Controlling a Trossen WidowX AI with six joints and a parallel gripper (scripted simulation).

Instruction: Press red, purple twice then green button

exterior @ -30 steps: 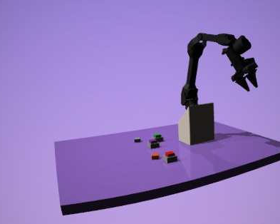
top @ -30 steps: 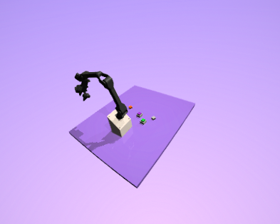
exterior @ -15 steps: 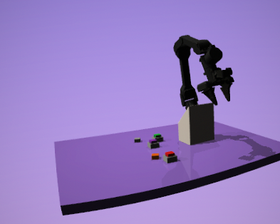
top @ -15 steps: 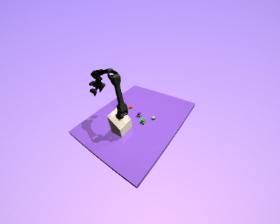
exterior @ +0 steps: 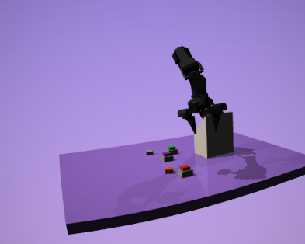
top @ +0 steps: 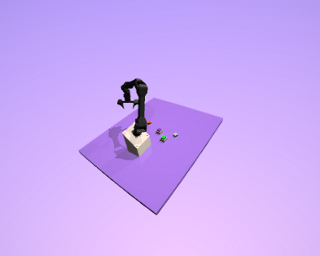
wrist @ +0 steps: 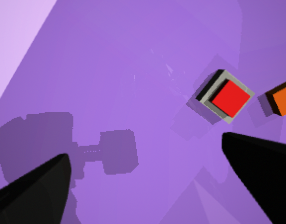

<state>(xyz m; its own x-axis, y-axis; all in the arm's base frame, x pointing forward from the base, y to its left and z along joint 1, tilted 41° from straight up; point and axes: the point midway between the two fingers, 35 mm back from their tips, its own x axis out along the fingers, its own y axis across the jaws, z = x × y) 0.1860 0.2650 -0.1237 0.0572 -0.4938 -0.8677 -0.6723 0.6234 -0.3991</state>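
The red button (exterior: 185, 167) (wrist: 230, 97) sits on a grey base at the front of the purple mat (top: 185, 163) (exterior: 106, 186); in the top view the arm hides it. The purple button (top: 159, 130) (exterior: 167, 154) and the green button (top: 164, 138) (exterior: 171, 148) stand further back. My gripper (top: 128, 105) (exterior: 205, 128) (wrist: 148, 151) is open and empty. It hangs high above the mat, pointing down. In the wrist view the red button lies up and to the right of the gap between the fingers.
An orange block (top: 149, 122) (exterior: 168, 169) (wrist: 283, 99) lies right beside the red button. A small grey block (top: 175, 134) (exterior: 150, 152) lies past the green button. The arm's beige pedestal (top: 138, 144) (exterior: 219, 140) stands on the mat.
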